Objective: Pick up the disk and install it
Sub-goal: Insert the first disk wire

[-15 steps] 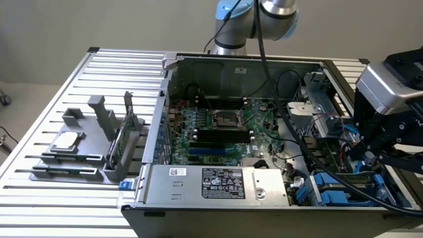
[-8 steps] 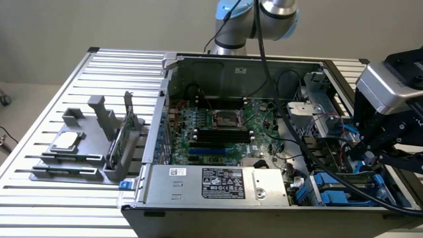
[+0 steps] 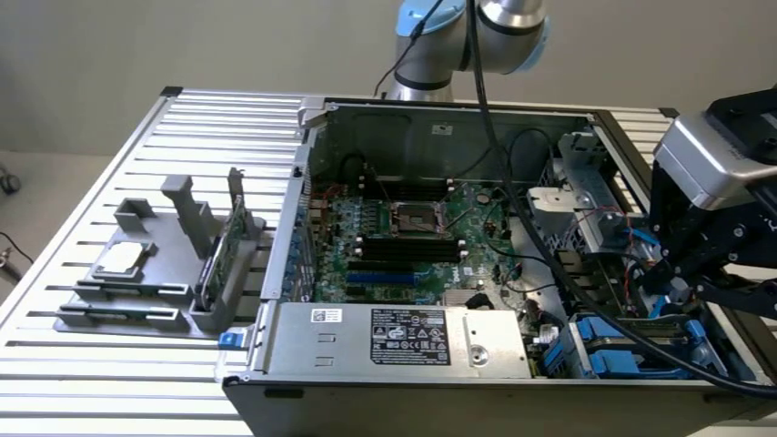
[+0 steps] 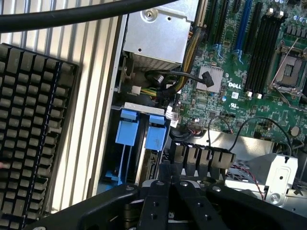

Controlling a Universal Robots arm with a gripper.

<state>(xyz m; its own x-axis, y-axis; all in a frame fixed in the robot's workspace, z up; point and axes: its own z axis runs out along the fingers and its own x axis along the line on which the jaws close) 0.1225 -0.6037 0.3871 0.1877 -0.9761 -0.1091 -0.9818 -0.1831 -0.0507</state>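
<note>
Two bright blue plastic carriers (image 4: 128, 132) (image 4: 156, 132) stand slotted side by side in the drive bay at the open computer case's corner; in the exterior view they show as blue carriers (image 3: 613, 353) at the case's front right. Their metal bodies are hidden, so I cannot tell which one is the disk. My black gripper (image 4: 170, 181) hovers just over this bay, its fingers pressed together with nothing between them. In the exterior view the gripper (image 3: 682, 289) hangs above the case's right side, a little apart from the carriers.
The motherboard (image 3: 407, 235) fills the case floor and a silver power supply (image 3: 401, 335) sits along its front. A grey holder (image 3: 140, 305) on the slatted table carries a small silver chip (image 3: 122, 259) and a green card (image 3: 226, 248). A black keyboard (image 4: 29, 129) lies beside the case.
</note>
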